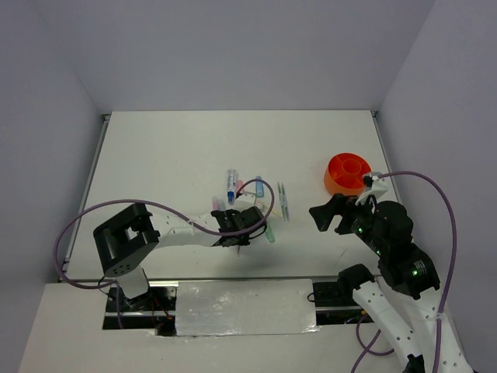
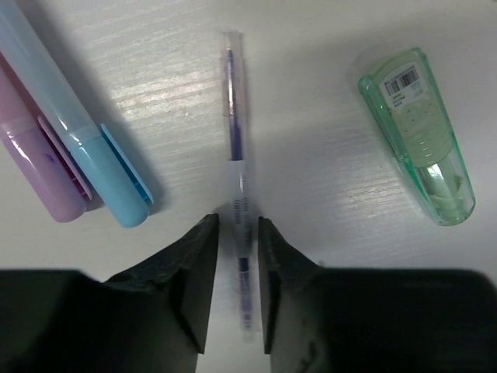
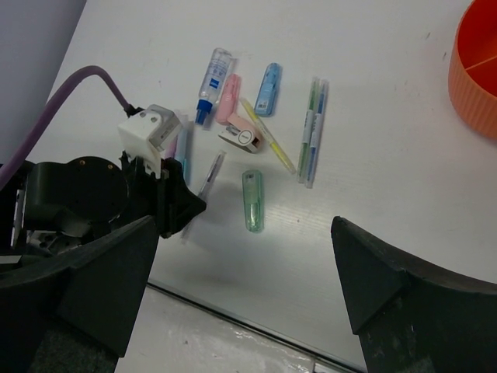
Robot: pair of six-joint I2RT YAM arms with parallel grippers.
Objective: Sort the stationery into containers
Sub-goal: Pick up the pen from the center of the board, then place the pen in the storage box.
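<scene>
My left gripper (image 2: 237,221) is low over the table with its jaws narrowly apart on either side of a thin clear pen (image 2: 235,124) with purple ink, which lies flat; a small gap shows beside the pen. A blue marker (image 2: 85,140) and a pink marker (image 2: 35,163) lie to its left, and a green correction tape (image 2: 423,140) to its right. In the top view the left gripper (image 1: 247,225) is at the near edge of the stationery cluster. My right gripper (image 3: 248,295) is wide open and empty, hovering near the orange cup (image 1: 351,172).
In the right wrist view lie a clear bottle with a blue cap (image 3: 211,74), a blue item (image 3: 267,84), a yellow pen (image 3: 268,136), two thin green and blue pens (image 3: 311,132) and a white-pink block (image 3: 241,134). The cup's rim (image 3: 475,70) is at the right.
</scene>
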